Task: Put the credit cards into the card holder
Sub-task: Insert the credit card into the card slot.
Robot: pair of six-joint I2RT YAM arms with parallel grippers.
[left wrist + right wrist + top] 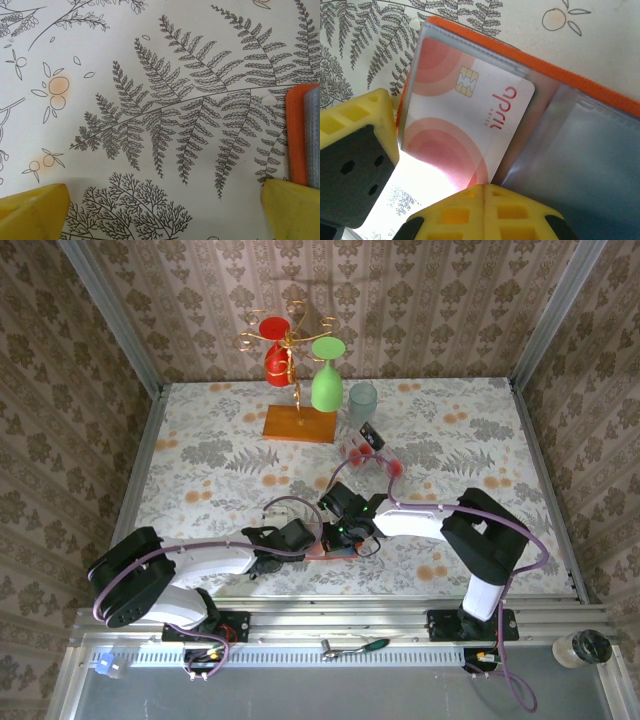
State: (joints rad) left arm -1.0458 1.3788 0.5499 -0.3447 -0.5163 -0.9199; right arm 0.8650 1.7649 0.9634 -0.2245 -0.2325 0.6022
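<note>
The card holder (560, 70) lies open on the tablecloth, close to the near edge of the table, its orange rim framing clear plastic sleeves. One credit card (470, 115), chip up, sits partly tucked under the sleeve on the holder's left half. The right gripper (485, 200) has its yellow fingertips pressed together at that card's near edge; whether they pinch it I cannot tell. Just left of the holder, the left gripper (162, 212) hangs low with its jaws spread wide and nothing between them, one finger beside the holder's orange edge. Beyond the holder, toward the back wall, more credit cards (372, 457) lie loose. Further beyond them stand a frosted tumbler (362, 400) and a gold wire glass rack (300, 423) on an orange wooden base. The tablecloth (220, 470) is white, printed with grey ferns and orange fruit. Brown damask wallpaper (60, 360) lines the three walls around it.
</note>
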